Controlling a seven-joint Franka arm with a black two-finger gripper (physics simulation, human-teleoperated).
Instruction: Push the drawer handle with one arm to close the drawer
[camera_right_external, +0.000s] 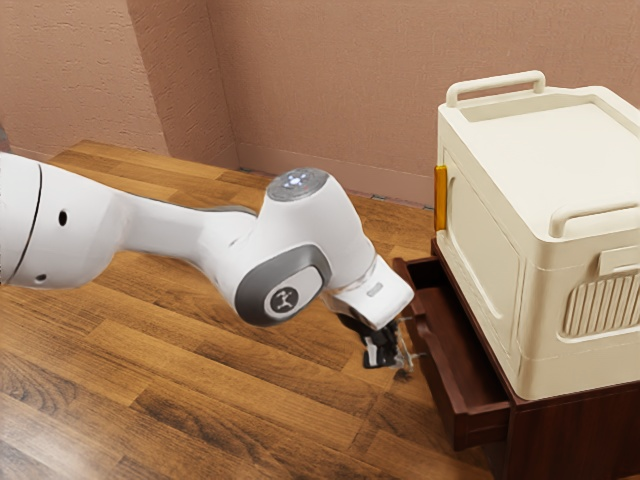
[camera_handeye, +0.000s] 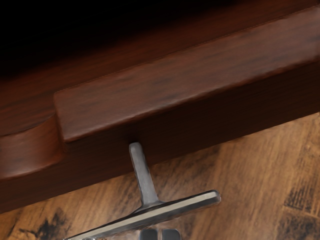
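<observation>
The drawer (camera_right_external: 447, 385) stood open, jutting from the dark wood cabinet (camera_right_external: 570, 435) toward the arm, its inner floor and walls in view. A big cream box (camera_right_external: 490, 270) (the kind with a carrying bar at each end) sat on the cabinet. The metal handle (camera_handeye: 145, 174) stuck out from the drawer's front, and the gripper (camera_right_external: 400, 360) was right by it, fingertips (camera_handeye: 171, 235) drawn together; whether they touched it, I couldn't tell.
</observation>
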